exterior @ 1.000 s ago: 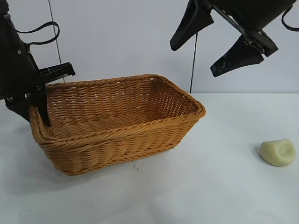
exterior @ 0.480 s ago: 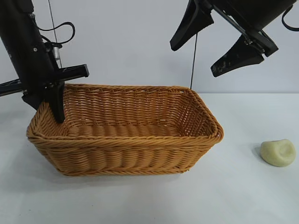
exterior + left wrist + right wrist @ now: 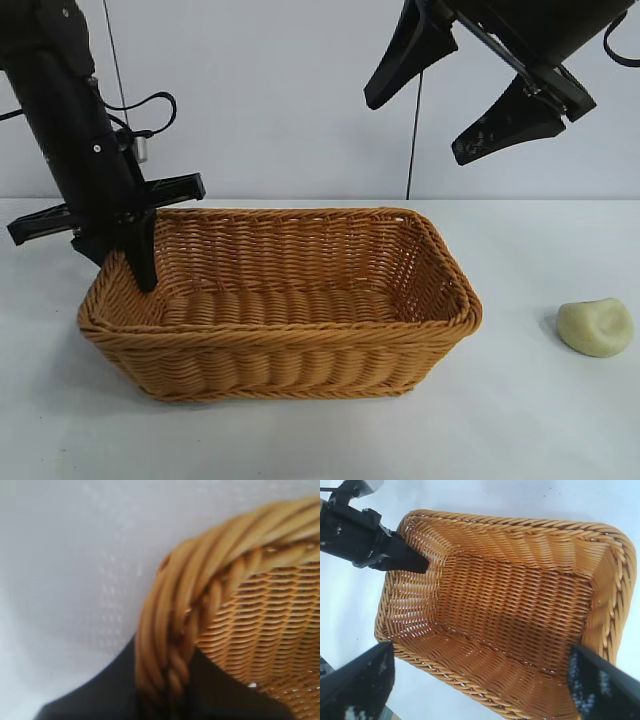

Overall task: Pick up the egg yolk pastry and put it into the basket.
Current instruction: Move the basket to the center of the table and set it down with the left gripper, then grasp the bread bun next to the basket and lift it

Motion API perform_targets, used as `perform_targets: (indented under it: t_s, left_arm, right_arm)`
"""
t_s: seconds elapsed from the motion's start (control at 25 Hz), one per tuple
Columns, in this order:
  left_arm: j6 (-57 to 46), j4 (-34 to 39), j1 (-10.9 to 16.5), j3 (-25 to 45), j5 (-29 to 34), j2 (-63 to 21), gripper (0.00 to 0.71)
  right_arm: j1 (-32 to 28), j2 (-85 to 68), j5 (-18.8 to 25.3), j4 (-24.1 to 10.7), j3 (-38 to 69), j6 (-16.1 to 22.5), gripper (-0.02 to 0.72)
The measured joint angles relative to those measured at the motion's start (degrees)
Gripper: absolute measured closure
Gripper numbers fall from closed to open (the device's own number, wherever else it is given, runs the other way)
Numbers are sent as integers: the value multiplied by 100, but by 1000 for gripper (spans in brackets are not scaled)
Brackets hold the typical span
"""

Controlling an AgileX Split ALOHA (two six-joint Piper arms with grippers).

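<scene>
The orange-tan wicker basket (image 3: 290, 360) stands on the white table, left of centre. My left gripper (image 3: 125, 268) is shut on the braided rim at the basket's left end, one finger inside the wall and one outside. In the left wrist view the rim (image 3: 200, 580) runs down between the dark jaws of the left gripper (image 3: 167, 700). The egg yolk pastry (image 3: 596, 327), a pale yellow-green dented lump, lies on the table far right, apart from the basket. My right gripper (image 3: 450, 95) hangs open high above the basket's right end, holding nothing. Its wrist view looks down into the empty basket (image 3: 510, 522).
A white wall rises behind the table, with thin dark seams running down it. Bare table lies between the basket's right end and the pastry, and in front of the basket. The left arm (image 3: 365, 540) shows at the basket's end in the right wrist view.
The left gripper has pulled the basket to the right and swung it round until its long side faces the camera. The right gripper and the pastry have not moved.
</scene>
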Motion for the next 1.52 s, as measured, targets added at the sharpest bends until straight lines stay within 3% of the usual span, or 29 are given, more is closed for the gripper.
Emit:
perform_targets:
  t_s: [0.08,0.16,0.2,0.36,0.48,0.68,0.92,1.08,1.52]
  left_arm:
    - [5,0,0,0,-28,0,568]
    - [5,-22,0,0,-40,0,520]
    - [5,-64,0,0,-45,0,470]
    - [7,-105,0,0,-52,-18,140]
    - [7,-105,0,-4,-16,-117,45]
    - [7,106,0,-295,402,-510,19]
    - [-65,1137,0,-948,911,-1026,16]
    - [-127,1316,113,-1142,972,-1081,16]
    - [35,1725,1225,-1142,1122,-1075,16]
  right_arm:
    - [0,0,0,0,0,0,62]
    - [0,0,0,0,0,0,62]
    - [0,0,0,0,0,0,62]
    - [0,0,0,0,0,0,62]
    - [0,0,0,-6,0,0,62]
    - [0,0,0,-5,0,0,62]
    - [0,0,0,-5,0,0,62]
    - [0,0,0,-5,0,0,62]
    - [0,0,0,-5,0,0,62]
